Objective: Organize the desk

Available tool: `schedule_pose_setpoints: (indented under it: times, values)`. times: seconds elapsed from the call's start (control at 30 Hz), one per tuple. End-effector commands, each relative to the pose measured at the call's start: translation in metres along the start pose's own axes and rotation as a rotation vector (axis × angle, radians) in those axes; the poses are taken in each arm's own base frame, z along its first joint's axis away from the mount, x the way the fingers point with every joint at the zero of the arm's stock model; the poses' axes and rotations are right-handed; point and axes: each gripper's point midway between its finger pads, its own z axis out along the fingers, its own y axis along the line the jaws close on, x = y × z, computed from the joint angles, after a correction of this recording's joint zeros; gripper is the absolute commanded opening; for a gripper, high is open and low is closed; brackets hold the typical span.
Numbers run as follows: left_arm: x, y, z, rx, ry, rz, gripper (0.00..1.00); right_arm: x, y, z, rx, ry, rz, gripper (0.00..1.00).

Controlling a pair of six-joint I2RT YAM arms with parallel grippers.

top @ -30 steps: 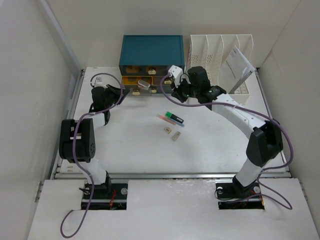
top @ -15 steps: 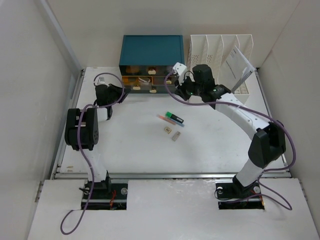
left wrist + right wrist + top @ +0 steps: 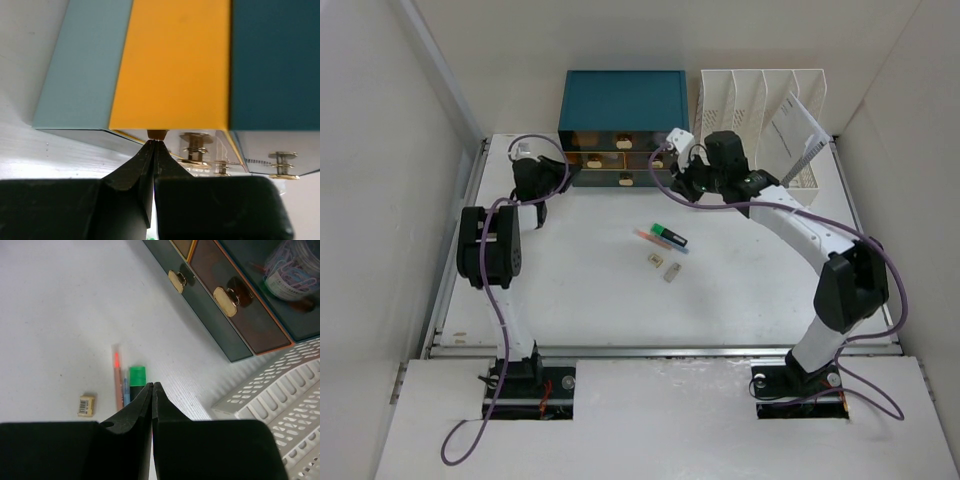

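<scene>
1. The large flat white rectangular desk (image 3: 580, 290) lies spread beneath both arms, with its metal rail along the near edge.
2. The left gripper (image 3: 156, 145) is clenched with nothing seen in it. Its tips appear to touch the lower edge of a yellow drawer panel (image 3: 172, 65) straight ahead, on the teal box of drawers (image 3: 623, 98).
3. The right gripper (image 3: 152, 387) is likewise clenched and empty, held above the desk. The brass-handled drawers lie ahead and to its right.
4. Just beyond its tips a green highlighter (image 3: 137, 376), an orange-red pencil (image 3: 117, 382) and a small tan eraser (image 3: 86, 405) lie loose on the desk.
5. A white slotted plastic file rack (image 3: 270, 400) is seen at its right.
6. The drawers appear pushed in, so that part is judged done. The loose stationery is left to be put away, so the task is judged unfinished.
</scene>
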Motion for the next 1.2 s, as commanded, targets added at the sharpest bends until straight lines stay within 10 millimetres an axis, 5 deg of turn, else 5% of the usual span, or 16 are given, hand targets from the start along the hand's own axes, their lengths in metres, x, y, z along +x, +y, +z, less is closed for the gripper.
schedule_pose_setpoints:
  times: [0.0, 0.23, 0.4, 0.53, 0.8, 1.0, 1.17]
  values:
    - [-0.016, -0.022, 0.007, 0.07, -0.043, 0.023, 0.0, -0.007, -0.005, 0.002, 0.005, -0.032, -0.016, 0.07]
    - [-0.01, -0.017, 0.007, 0.074, -0.023, 0.022, 0.0, -0.007, -0.008, 0.004, 0.014, -0.027, -0.024, 0.07]
    - [-0.002, -0.026, -0.019, 0.09, -0.019, 0.054, 0.41, 0.002, -0.012, 0.01, 0.028, -0.002, -0.046, 0.12]
    - [0.001, -0.047, -0.036, 0.138, -0.031, 0.063, 0.52, 0.01, -0.02, 0.016, 0.06, 0.021, -0.052, 0.22]
    - [0.05, -0.047, -0.045, 0.211, 0.049, 0.042, 0.49, 0.019, -0.033, 0.012, 0.104, 0.044, -0.05, 0.3]
    - [0.088, -0.042, -0.044, 0.312, 0.074, -0.182, 0.42, 0.016, -0.037, 0.007, 0.092, 0.025, -0.024, 0.31]
    - [0.095, -0.043, -0.031, 0.276, 0.021, -0.187, 0.39, 0.016, -0.047, 0.0, 0.1, 0.013, -0.004, 0.31]
